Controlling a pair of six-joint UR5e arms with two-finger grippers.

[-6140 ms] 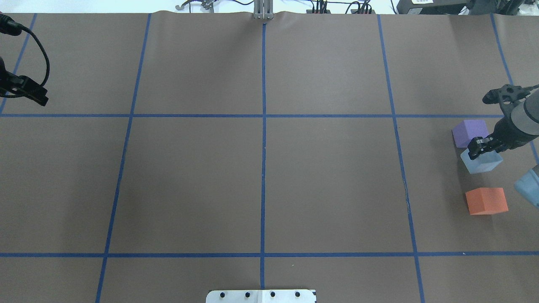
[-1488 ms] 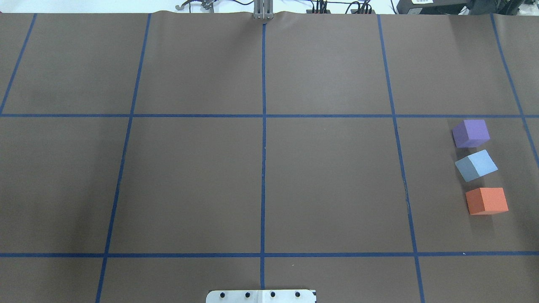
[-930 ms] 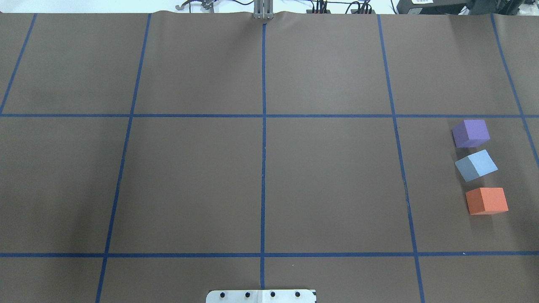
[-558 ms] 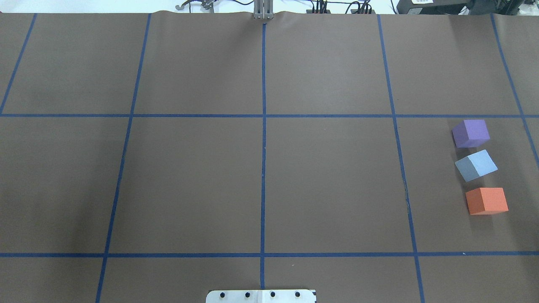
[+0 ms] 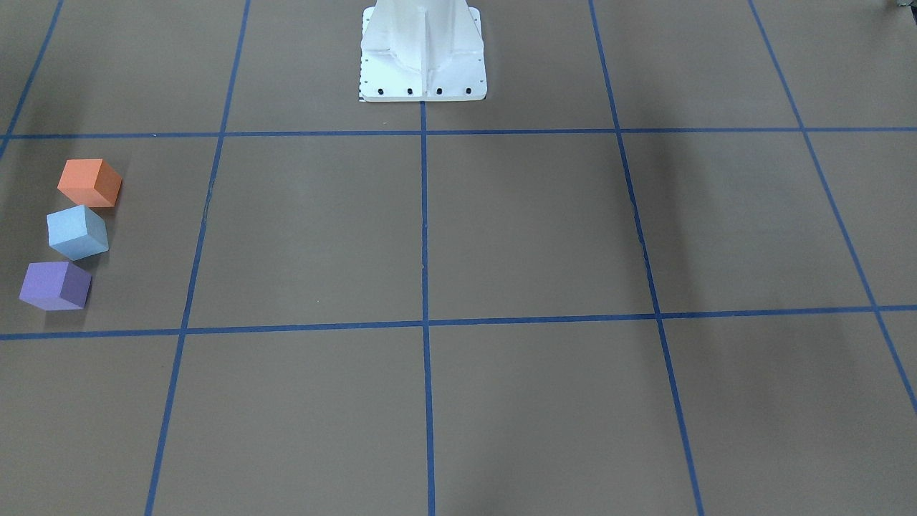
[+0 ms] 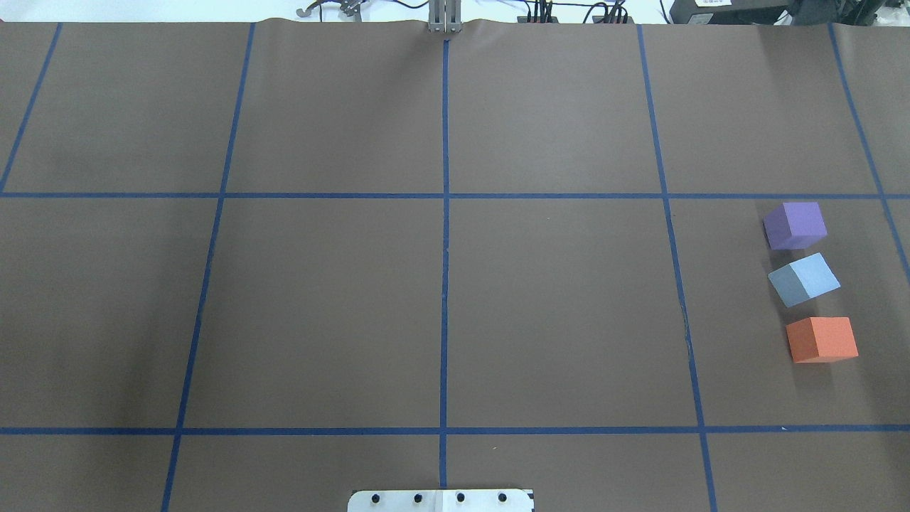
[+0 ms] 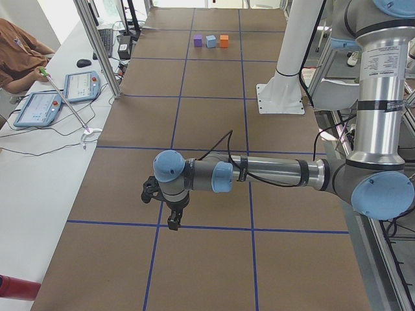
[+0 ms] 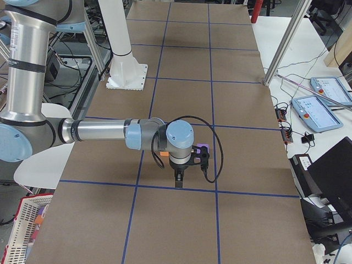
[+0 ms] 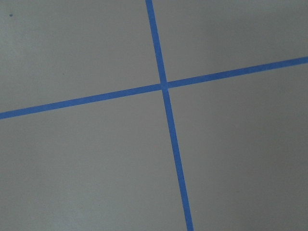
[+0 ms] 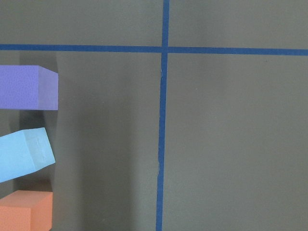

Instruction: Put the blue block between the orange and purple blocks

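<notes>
one blue block (image 6: 804, 279), between one orange block (image 6: 822, 340), one purple block (image 6: 795, 225)

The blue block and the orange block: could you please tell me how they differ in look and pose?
The blue block is pale blue, the orange block bright orange. The blue block sits turned at an angle to the tape grid; the orange block lies about square to it. Both are similar-sized cubes, resting untouched.
</notes>
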